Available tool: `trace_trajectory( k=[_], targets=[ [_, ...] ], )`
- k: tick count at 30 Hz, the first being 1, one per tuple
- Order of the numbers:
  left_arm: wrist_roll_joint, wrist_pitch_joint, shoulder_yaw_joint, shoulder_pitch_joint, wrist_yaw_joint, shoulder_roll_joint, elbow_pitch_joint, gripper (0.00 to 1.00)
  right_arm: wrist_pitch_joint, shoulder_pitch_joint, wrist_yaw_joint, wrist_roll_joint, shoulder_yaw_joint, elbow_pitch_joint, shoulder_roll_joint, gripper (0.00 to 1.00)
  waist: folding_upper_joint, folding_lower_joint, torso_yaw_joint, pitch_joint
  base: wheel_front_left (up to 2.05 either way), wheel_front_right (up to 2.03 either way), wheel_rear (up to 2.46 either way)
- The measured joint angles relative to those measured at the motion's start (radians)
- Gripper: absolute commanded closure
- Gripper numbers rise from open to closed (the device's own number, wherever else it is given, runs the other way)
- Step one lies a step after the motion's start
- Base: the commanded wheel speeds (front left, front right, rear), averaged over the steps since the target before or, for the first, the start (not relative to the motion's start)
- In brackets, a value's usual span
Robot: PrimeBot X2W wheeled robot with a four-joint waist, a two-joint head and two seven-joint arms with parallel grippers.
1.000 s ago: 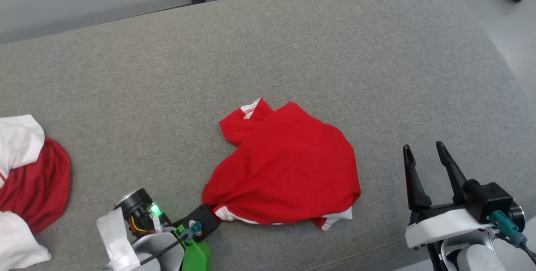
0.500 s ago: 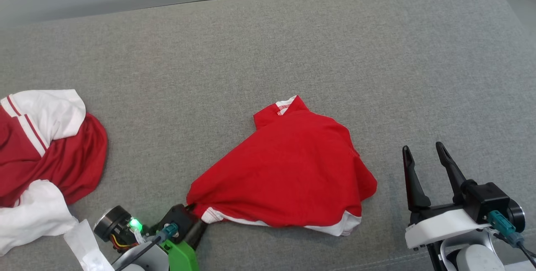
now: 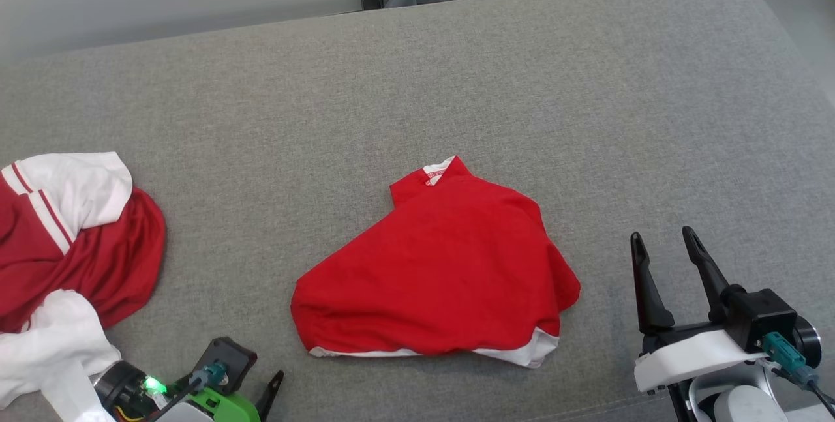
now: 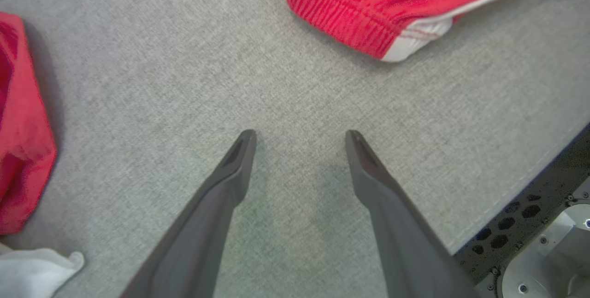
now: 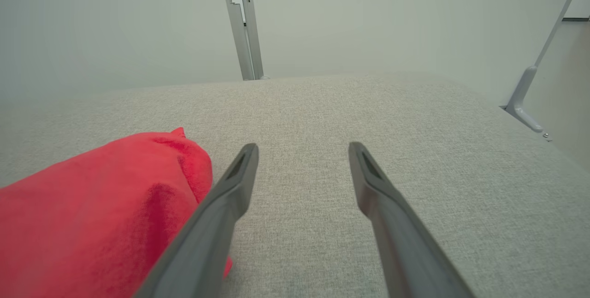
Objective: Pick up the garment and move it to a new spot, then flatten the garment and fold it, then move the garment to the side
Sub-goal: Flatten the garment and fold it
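Left gripper (image 4: 299,137) has just released the red garment (image 3: 437,272) and drawn back, fingers spread, empty. Garment lies bunched on grey cushion (image 3: 587,83). Right gripper (image 3: 662,239) fingers also spread. Flattening likely next.

Two dark claws with white, black and green parts

The right gripper (image 3: 661,234) has two long, dark, pointy fingers (image 3: 647,291) on a smooth white shell (image 3: 685,355). At 3 o'clock from them is a black block (image 3: 760,311) with a teal plug (image 3: 779,347) and a thin black cable (image 3: 823,396). The left gripper (image 4: 300,133) has the same dark fingers. It also has a bright green piece (image 3: 225,406), a black box (image 3: 228,357) and a second teal plug (image 3: 201,371). At 9 o'clock from the box are a tiny green light (image 3: 152,384) and a round black cap (image 3: 117,376).
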Motion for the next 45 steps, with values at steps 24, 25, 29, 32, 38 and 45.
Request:
trace_trajectory(
  k=[24,25,29,32,38,45],
  targets=[
    [0.143,0.125,-0.143,-0.353,-0.102,-0.35,-0.055,0.0,0.0,-0.038,0.0,0.056,0.026,-0.004,0.0,0.0,0.0,0.0,-0.17,0.09,0.0,0.0,0.0],
    [0.145,0.129,-0.145,-0.36,-0.104,-0.355,-0.029,0.0,0.0,-0.038,0.0,0.057,0.028,-0.004,-0.001,0.0,0.0,0.0,-0.178,0.095,0.0,0.0,0.0],
    [0.169,0.146,-0.164,-0.379,-0.104,-0.354,0.097,1.0,0.0,-0.047,0.0,0.064,0.034,-0.004,-0.001,0.0,0.0,0.0,-0.208,0.116,0.0,0.0,0.0],
    [0.166,0.154,-0.178,-0.389,-0.126,-0.354,0.168,1.0,0.0,-0.056,0.0,0.066,0.035,-0.004,-0.001,0.0,0.0,0.0,-0.225,0.129,0.0,0.0,0.0],
    [0.142,0.087,-0.154,-0.394,-0.139,-0.373,0.203,1.0,0.0,-0.058,0.0,0.065,0.026,-0.003,0.0,0.0,0.0,0.0,-0.241,0.137,0.0,0.0,0.0],
    [0.073,-0.07,-0.022,-0.438,-0.095,-0.423,0.168,1.0,0.0,-0.058,0.0,0.054,0.029,-0.003,0.0,0.0,0.0,0.0,-0.228,0.128,0.0,0.0,0.0]
  ],
)
